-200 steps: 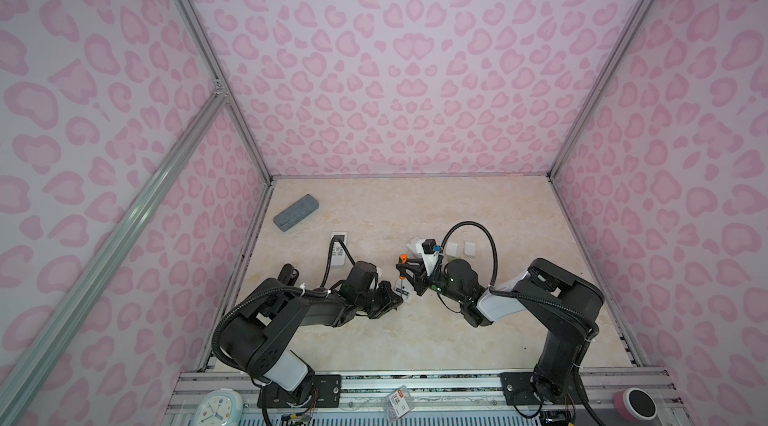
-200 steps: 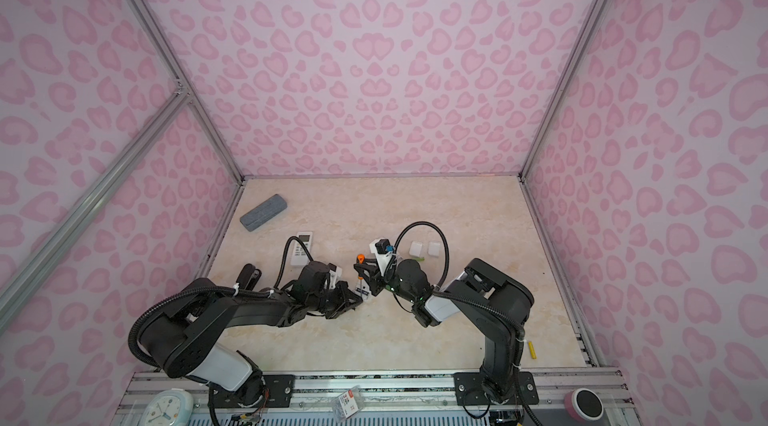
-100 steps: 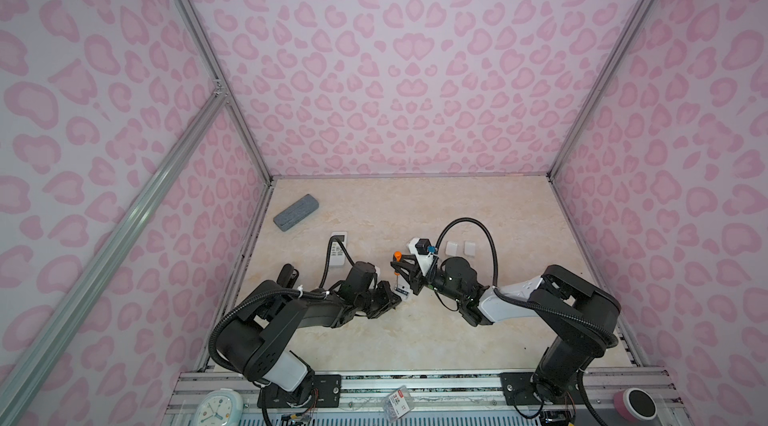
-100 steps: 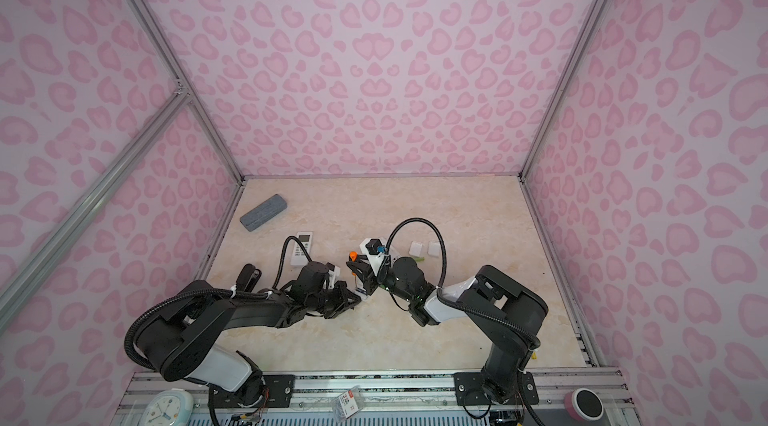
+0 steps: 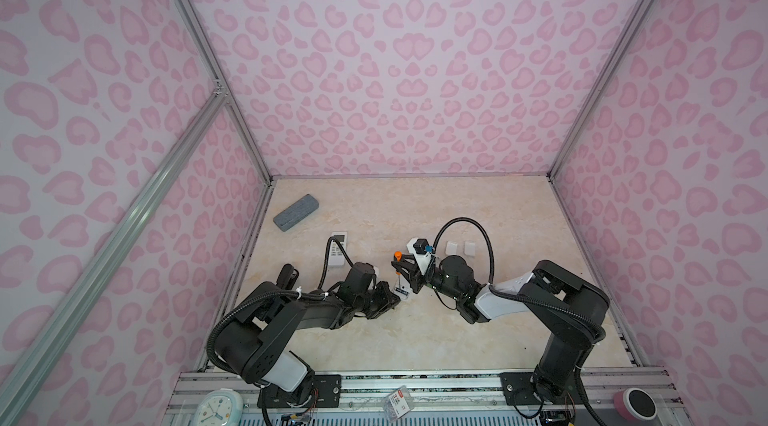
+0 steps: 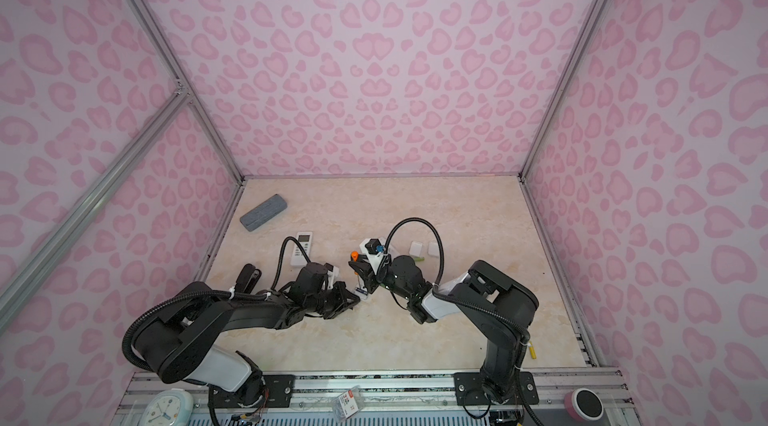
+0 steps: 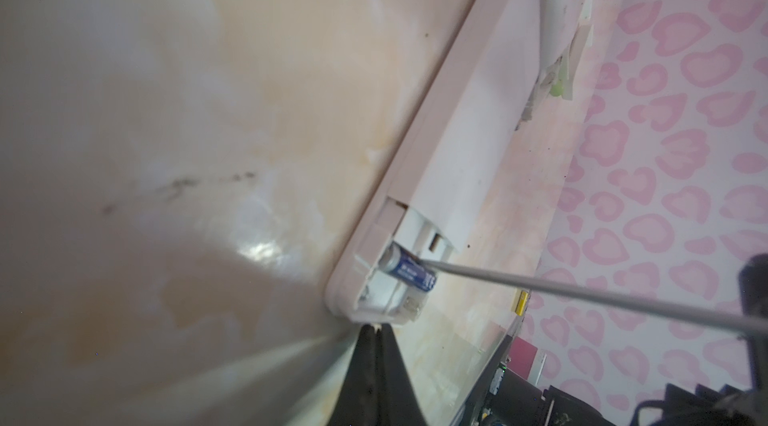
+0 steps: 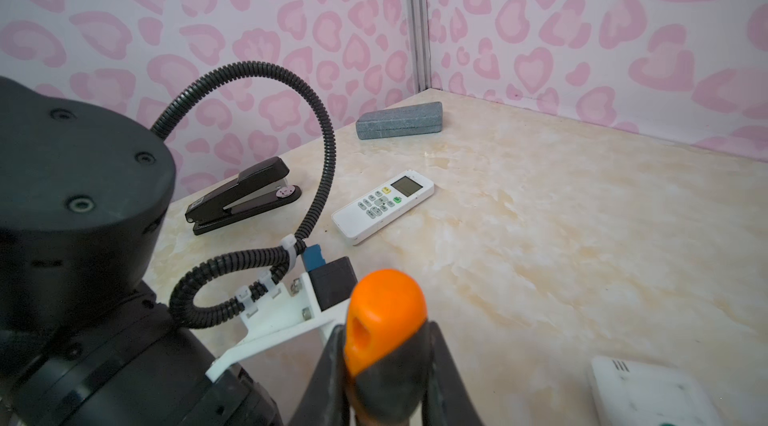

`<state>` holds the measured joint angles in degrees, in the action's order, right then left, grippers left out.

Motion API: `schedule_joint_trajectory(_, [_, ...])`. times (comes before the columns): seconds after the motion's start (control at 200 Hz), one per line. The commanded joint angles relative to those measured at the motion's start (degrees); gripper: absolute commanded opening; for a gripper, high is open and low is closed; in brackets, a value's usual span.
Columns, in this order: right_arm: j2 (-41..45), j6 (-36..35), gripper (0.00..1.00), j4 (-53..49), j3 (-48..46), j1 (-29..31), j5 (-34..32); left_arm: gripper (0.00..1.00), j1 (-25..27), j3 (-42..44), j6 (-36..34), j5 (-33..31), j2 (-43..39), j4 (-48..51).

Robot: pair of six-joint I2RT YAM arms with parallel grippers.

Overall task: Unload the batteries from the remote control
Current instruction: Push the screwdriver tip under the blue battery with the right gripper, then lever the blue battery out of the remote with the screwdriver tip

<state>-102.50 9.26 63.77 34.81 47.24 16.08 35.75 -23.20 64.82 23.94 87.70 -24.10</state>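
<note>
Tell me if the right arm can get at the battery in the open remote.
Probably yes: the remote lies open, the battery exposed in it, and the screwdriver in the right gripper has its tip at it. Nothing blocks the way.

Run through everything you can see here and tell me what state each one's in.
Right gripper: shut on screwdriver.
Left gripper: shut, empty.
Open remote: face down, battery bay uncovered.
Battery: in the bay, screwdriver tip against it.
Second remote: face up, lying flat.
Stapler: closed.
Grey case: closed.
Cover plates: off, lying loose.
</note>
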Motion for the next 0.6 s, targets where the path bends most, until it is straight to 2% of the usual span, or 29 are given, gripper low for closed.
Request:
schedule_joint_trajectory(0.0, [-0.77, -0.38, 0.00, 1.51, -0.69, -0.04, 0.10, 0.05, -0.08, 0.30, -0.55, -1.27, -0.56, 0.39])
schedule_joint_trajectory(0.29, [0.00, -6.36, 0.00, -0.88, -2.66, 0.84, -0.60, 0.05, -0.06, 0.44, -0.56, -1.36, -0.60, 0.41])
schedule_joint_trajectory(0.475, [1.62, -11.88, 0.00, -4.17, -3.98, 3.79, -1.14, 0.05, -0.06, 0.50, -0.08, -1.36, -0.70, 0.27])
schedule_joint_trajectory(0.595, [0.98, -12.37, 0.00, -6.44, -3.36, 4.57, -0.87, 0.05, -0.06, 0.17, 0.00, -1.27, -0.61, 0.24])
